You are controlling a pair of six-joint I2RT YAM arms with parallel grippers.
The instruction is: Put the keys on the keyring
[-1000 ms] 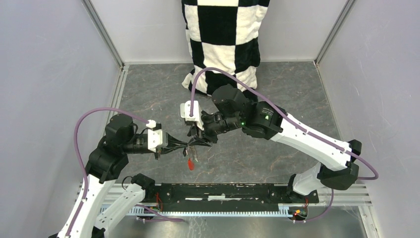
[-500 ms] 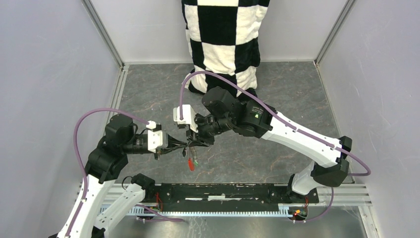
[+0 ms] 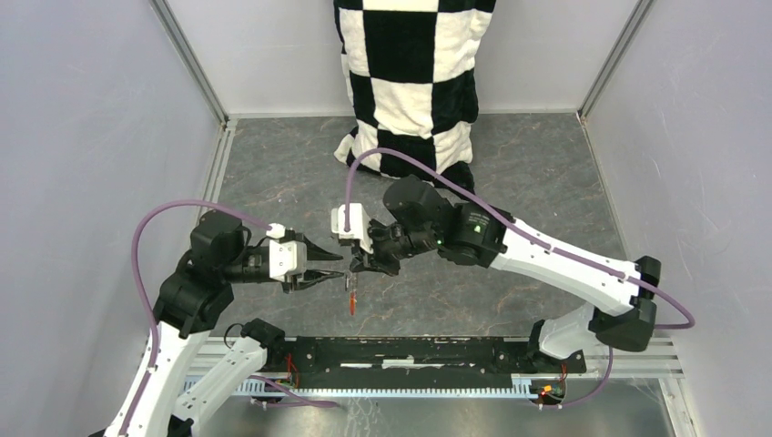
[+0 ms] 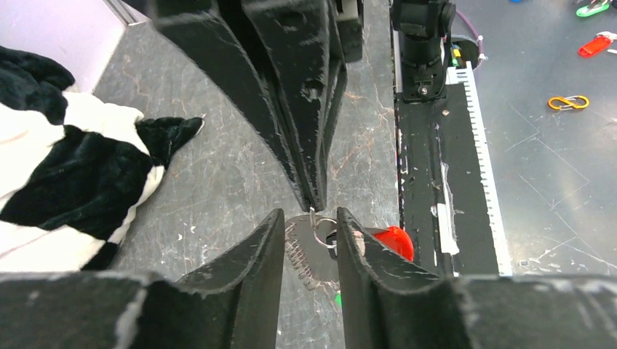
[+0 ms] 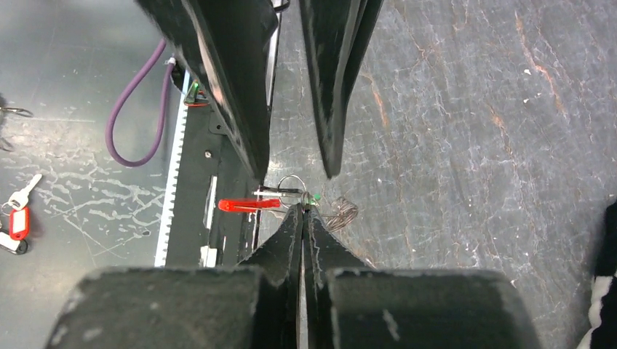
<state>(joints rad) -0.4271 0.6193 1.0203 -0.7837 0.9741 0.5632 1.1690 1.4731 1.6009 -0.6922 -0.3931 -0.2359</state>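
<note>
The right hand [image 3: 359, 270] is pinching shut on the keyring [image 5: 247, 205] above the counter [image 3: 546, 164] — the red tag is hanging down. The left hand [image 3: 338, 267] is standing open just beside it (fingers well apart). A green-headed key [image 5: 316, 197] is showing at the ring — whether it is threaded on, I cannot tell.

Half hidden behind the left gripper's [image 4: 309, 218] fingers [image 4: 255, 269]: red tag [image 4: 393, 242], keyring [image 4: 325, 231], and a grey metal piece [image 4: 302, 256], key or chain not to be told. Of the green key [image 5: 316, 196], only a speck. From above, toward the desk's near edge, too small to separate. Cut off past the far edge: checkered cloth [image 3: 410, 73].
</note>
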